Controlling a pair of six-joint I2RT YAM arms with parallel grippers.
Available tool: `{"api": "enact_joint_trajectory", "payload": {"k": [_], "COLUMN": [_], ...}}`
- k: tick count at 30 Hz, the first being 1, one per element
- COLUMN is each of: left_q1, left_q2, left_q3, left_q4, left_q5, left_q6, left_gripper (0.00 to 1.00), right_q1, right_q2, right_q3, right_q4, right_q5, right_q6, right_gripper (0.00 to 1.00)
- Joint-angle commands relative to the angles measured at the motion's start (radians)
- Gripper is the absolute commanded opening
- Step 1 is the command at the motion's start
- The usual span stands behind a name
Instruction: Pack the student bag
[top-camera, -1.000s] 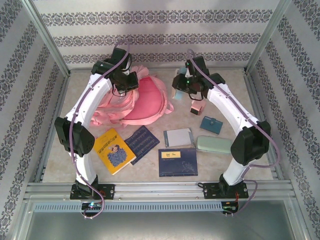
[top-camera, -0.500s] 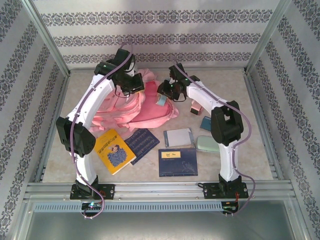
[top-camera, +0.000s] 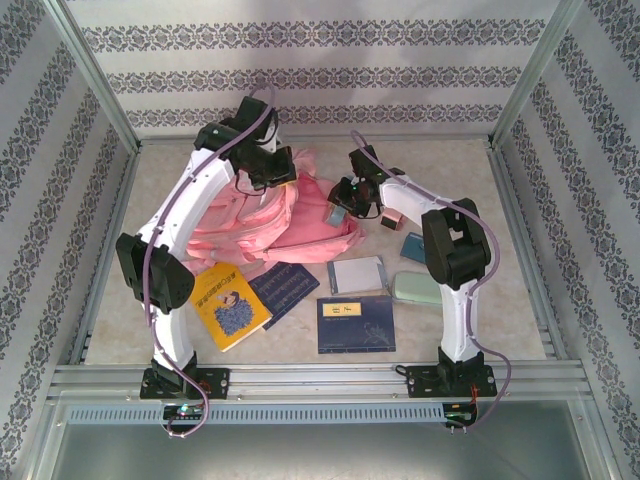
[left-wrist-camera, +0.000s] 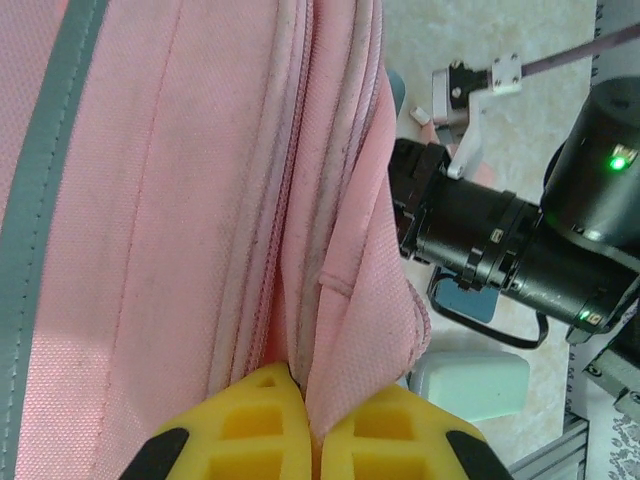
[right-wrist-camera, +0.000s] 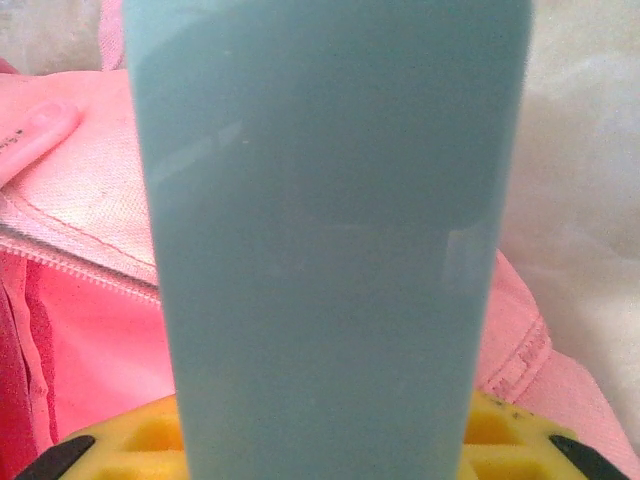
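The student bag (top-camera: 290, 215) is a large pink backpack lying at the back middle of the table. My left gripper (top-camera: 277, 172) is shut on a fold of its pink fabric beside the zip, and the yellow fingers (left-wrist-camera: 255, 420) pinch that flap (left-wrist-camera: 350, 330) upward. My right gripper (top-camera: 343, 208) is shut on a smooth teal block (top-camera: 335, 214) at the bag's right edge. That teal block (right-wrist-camera: 330, 230) stands upright between the yellow fingers (right-wrist-camera: 505, 430), with the bag's zip and pink lining (right-wrist-camera: 80, 300) just behind it.
On the table in front of the bag lie a yellow book (top-camera: 228, 302), a dark blue notebook (top-camera: 284, 285), a blue book (top-camera: 355, 323) and a pale pad (top-camera: 357, 274). A mint case (top-camera: 420, 288), a teal item (top-camera: 412, 246) and a small pink block (top-camera: 391, 217) lie at the right.
My right arm has swung left and down, carrying the teal block to the bag's right edge. My left gripper has shifted slightly right, still holding the pink fabric.
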Motion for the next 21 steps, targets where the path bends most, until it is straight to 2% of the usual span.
{"api": "enact_joint_trajectory", "payload": {"k": [1,7,12,17,21], "left_q1": [0.030,0.028,0.029,0.028,0.027], "left_q2": [-0.054,-0.026,0.009,0.036,0.033], "left_q3": [0.104,0.080,0.147,0.185,0.198], "left_q4": [0.101,0.111,0.101,0.118,0.158], "left_q5": [0.007,0.064,0.082,0.147,0.219], "left_q6": [0.015,-0.013,-0.031,-0.070,-0.088], "left_gripper": [0.00,0.00,0.00,0.00,0.00], "right_q1": [-0.024,0.002,0.076,0.117,0.131], "right_q2": [-0.008,-0.180,-0.227,-0.186,-0.068], "right_q3": [-0.056,-0.123,-0.098,-0.051,0.062], "right_q4": [-0.075,0.100,0.121,0.222,0.298], "right_q5": [0.078,-0.084,-0.127,-0.175,-0.213], "right_q6": [-0.033,-0.018,0.008,0.080,0.149], "right_gripper": [0.00,0.02,0.03,0.06,0.12]}}
